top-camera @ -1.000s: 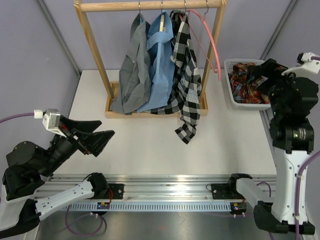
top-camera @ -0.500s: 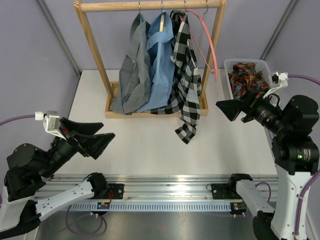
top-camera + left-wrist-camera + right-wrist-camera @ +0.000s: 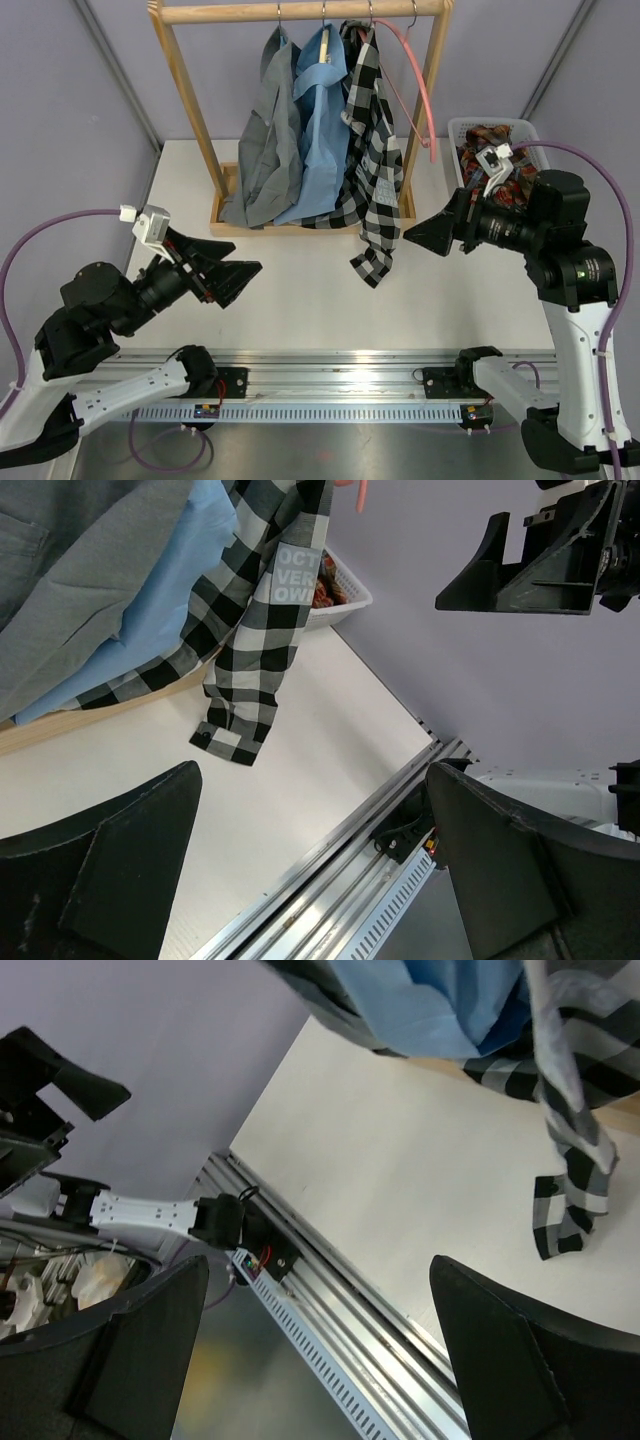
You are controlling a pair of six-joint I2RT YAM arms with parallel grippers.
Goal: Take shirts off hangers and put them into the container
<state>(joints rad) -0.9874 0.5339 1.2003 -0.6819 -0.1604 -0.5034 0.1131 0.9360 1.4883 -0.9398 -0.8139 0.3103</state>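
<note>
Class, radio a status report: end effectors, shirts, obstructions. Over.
Open, empty: left end effector, right end effector. Red plaid shirt in basket; grey shirt, blue shirt, checked shirt on rack. Path to checked shirt clear.

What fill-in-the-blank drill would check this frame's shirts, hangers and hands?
The red plaid shirt lies in the white ____.
The pink hanger carries ____ shirt.
Between the grey shirt and the checked shirt hangs the light ____ shirt.
The left hand and right hand are both ____.
Missing: basket; no; blue; open.
</note>
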